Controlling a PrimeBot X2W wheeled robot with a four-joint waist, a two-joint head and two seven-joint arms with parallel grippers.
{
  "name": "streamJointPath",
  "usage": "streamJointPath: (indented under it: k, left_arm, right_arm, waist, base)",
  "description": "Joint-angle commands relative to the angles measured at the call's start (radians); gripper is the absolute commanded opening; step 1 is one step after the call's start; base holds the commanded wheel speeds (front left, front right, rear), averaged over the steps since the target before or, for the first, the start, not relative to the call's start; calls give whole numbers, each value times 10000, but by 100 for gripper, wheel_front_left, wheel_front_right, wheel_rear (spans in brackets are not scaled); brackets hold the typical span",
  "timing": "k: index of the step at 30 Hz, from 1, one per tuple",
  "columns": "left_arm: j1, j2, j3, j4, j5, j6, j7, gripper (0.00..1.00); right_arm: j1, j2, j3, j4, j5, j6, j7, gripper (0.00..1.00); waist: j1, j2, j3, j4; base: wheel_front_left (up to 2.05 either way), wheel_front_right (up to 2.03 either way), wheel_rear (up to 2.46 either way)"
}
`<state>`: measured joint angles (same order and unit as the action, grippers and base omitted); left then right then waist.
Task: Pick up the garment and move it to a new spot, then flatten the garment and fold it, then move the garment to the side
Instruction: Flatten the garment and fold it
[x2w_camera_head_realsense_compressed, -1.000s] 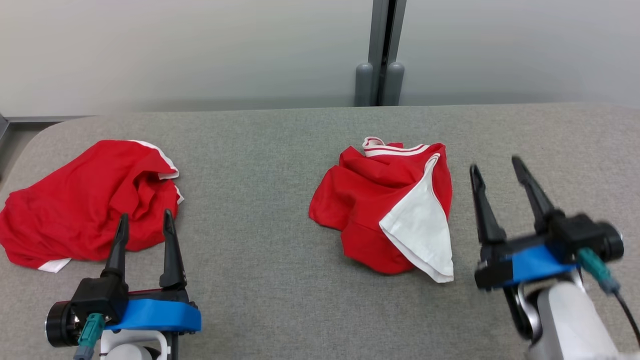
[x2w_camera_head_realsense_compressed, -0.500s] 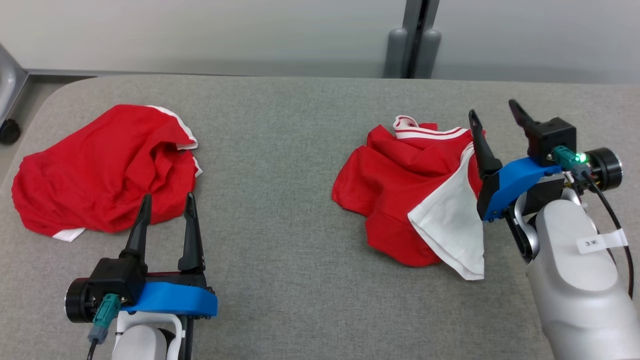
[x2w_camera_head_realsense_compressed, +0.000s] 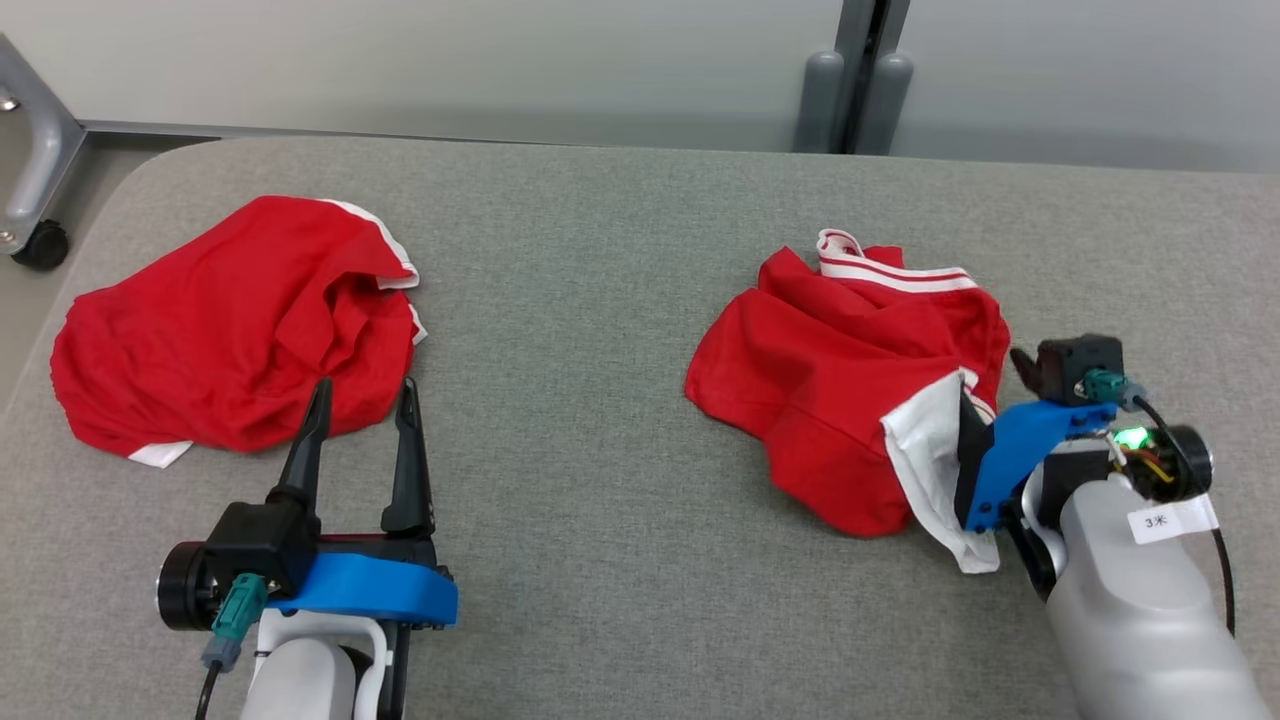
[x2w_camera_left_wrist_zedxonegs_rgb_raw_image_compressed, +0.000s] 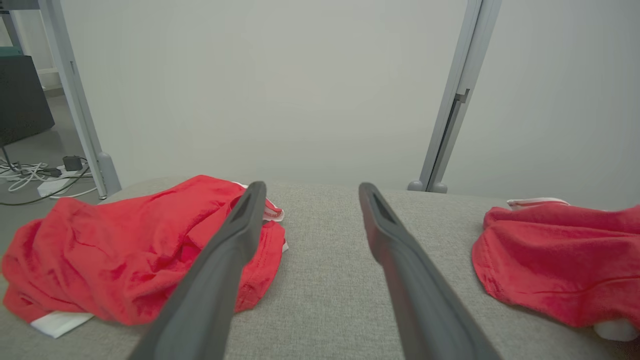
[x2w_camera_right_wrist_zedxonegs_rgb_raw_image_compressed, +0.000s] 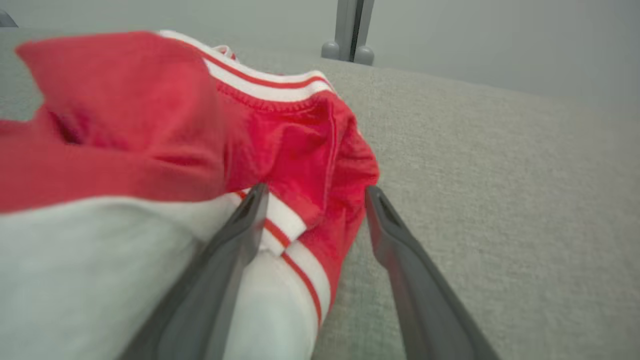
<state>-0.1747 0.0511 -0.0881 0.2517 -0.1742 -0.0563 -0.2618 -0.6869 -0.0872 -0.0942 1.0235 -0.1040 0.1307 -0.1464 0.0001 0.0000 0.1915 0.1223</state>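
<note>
While our right pincer (x2w_camera_right_wrist_zedxonegs_rgb_raw_image_compressed: 315, 194) stands wide astride the right edge of the crumpled garment (x2w_camera_head_realsense_compressed: 830, 400), a second red heap (x2w_camera_head_realsense_compressed: 230, 340) lies well left of the garment, with our left pincer (x2w_camera_head_realsense_compressed: 364, 385) there too, also wide. Open grey worktop (x2w_camera_head_realsense_compressed: 600, 300) stretches left of and beyond the garment, where a post (x2w_camera_head_realsense_compressed: 850, 80) rises.

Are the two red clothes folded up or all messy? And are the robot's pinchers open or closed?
Left red garment: crumpled in a heap on the table, unfolded, not held.
Right red garment: crumpled, white part showing, not yet gripped.
Left gripper: open, holding nothing.
Right gripper: open, one finger on either side of that garment's edge.
</note>
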Motion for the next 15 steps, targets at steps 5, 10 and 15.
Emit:
streamJointPath:
  k: [5,10,15]
  left_arm:
    - [-176,-11,-178,25,-111,24,-48,100]
    - [-56,-13,-80,32,-89,48,-48,100]
    - [74,-13,90,62,-32,84,-48,100]
  right_arm:
    - [-199,231,-34,853,744,1,-2,39]
    - [-518,197,176,1097,1240,1,-542,0]
    - [-497,-532,163,816,1466,1,-1045,0]
  waist:
    - [-1,0,40,154]
    - [-1,0,50,162]
    - [-1,0,-117,-35]
  base:
    - [0,0,0]
    - [0,0,0]
    - [0,0,0]
